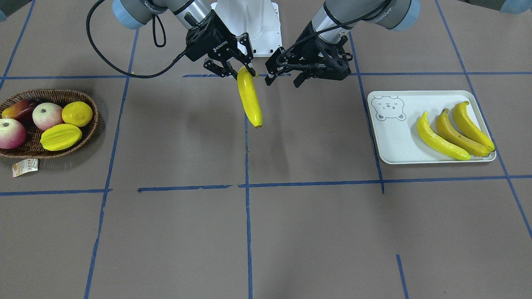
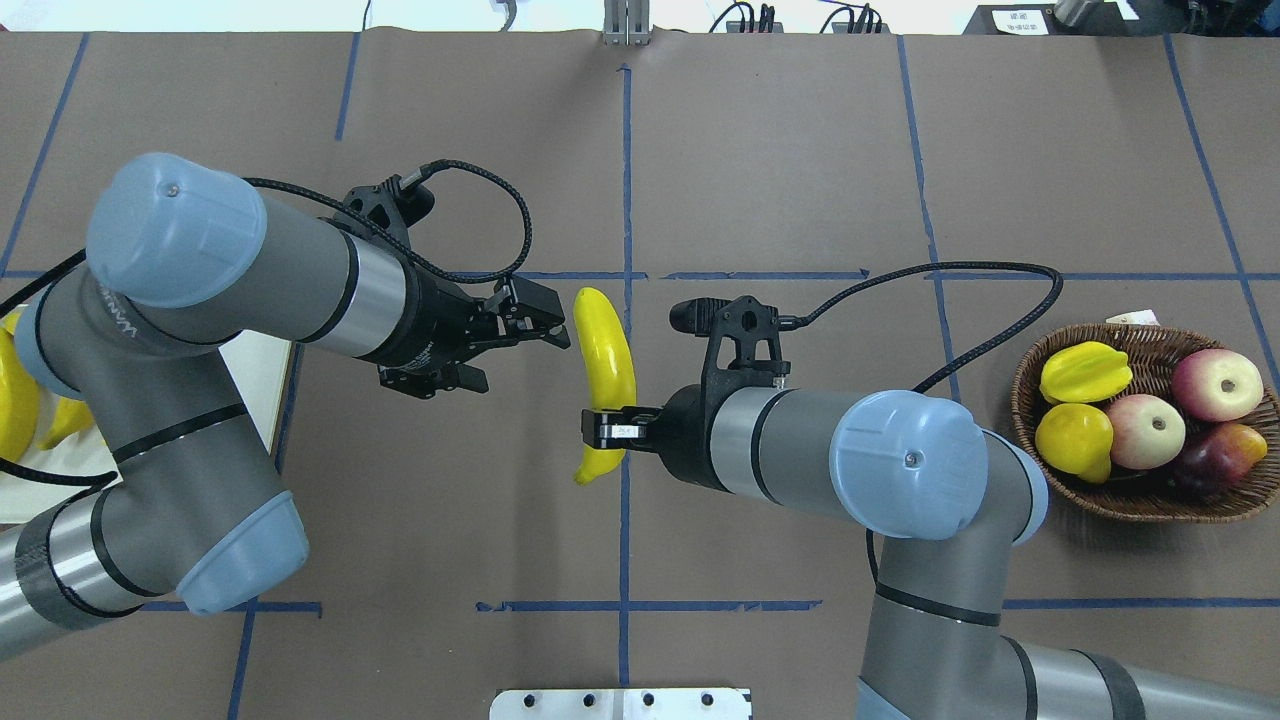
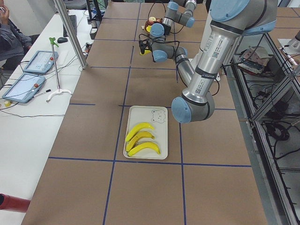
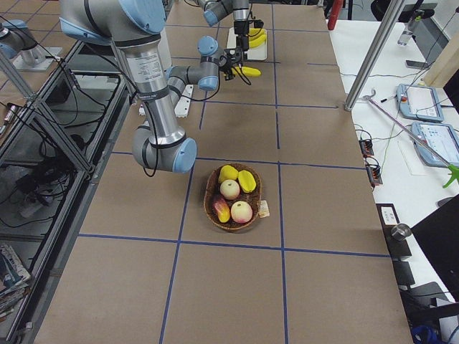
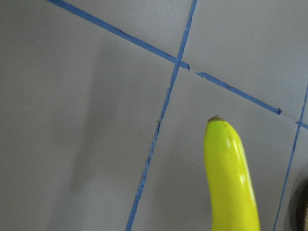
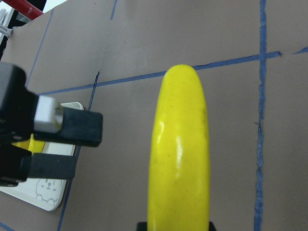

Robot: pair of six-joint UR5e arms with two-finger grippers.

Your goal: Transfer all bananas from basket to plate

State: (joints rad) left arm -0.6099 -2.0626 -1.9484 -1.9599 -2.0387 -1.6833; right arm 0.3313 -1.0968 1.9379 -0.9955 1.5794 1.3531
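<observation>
Front view: the right hand (image 1: 235,69) pinches the last banana (image 1: 249,99) by its top, well clear of the plate (image 1: 395,141), where three others lie. Overhead: the left hand (image 2: 518,355) gapes wide just beside that banana. A handover, I judge; left must clamp before right lets go.

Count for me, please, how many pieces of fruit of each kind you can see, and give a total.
bananas: 4 (3 on the plate, 1 in the right tool)
apples: 2
lemon: 1
starfruit: 1
dark red fruit: 1
Total: 9
</observation>
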